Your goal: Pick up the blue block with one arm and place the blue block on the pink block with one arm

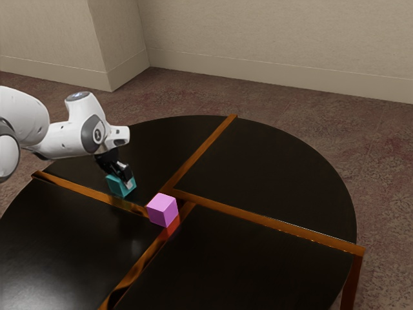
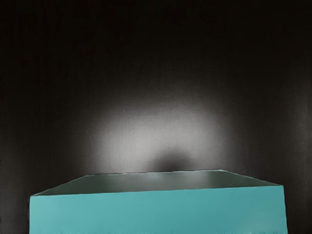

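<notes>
You have nothing to read here: no lettering, label, brand, number or sign can be made out on any surface in either view.
</notes>
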Motion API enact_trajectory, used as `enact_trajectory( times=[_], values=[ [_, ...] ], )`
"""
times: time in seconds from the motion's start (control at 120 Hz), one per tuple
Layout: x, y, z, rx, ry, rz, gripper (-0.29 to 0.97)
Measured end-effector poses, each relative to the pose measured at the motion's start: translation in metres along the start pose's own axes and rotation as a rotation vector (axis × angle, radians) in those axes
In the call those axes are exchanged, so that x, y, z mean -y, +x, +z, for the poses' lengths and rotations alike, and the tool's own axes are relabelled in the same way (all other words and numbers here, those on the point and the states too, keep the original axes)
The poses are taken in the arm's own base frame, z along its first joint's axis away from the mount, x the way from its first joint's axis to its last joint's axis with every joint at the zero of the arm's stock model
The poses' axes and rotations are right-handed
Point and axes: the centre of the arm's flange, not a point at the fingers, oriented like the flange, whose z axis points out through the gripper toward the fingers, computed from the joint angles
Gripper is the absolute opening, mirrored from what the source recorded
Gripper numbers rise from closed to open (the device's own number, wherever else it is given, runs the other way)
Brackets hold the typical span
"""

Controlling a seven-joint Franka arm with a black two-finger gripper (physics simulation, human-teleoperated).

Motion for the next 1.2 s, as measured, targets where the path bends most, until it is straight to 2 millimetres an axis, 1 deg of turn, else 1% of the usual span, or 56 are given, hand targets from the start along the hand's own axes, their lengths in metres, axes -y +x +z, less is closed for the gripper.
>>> enact_trajectory(
  times=[0.033,0.083,0.133,0.192,0.258,0.3,0.4,0.458,0.575,0.667,0.992,1.2],
  values=[
    [-0.005,0.002,-0.007,-0.01,0.005,0.01,0.34],
    [-0.024,0.005,-0.032,-0.038,0.012,0.031,0.34],
    [-0.044,-0.002,-0.054,-0.054,0.012,0.041,0.34],
    [-0.06,-0.009,-0.068,-0.064,0.01,0.042,0.34],
    [-0.074,-0.015,-0.078,-0.07,0.006,0.034,0.33],
    [-0.084,-0.017,-0.081,-0.07,0.003,0.033,0.33],
    [-0.125,-0.008,-0.081,-0.071,-0.005,0.058,0.33],
    [-0.14,-0.009,-0.084,-0.07,-0.003,0.06,0.32],
    [-0.148,-0.013,-0.085,-0.065,0.001,0.024,0.32],
    [-0.158,-0.016,-0.083,-0.057,-0.002,0.001,0.32],
    [-0.192,-0.011,-0.078,-0.049,0.012,-0.041,0.32],
    [-0.198,-0.014,-0.071,-0.039,0.013,-0.096,0.32]
  ],
)
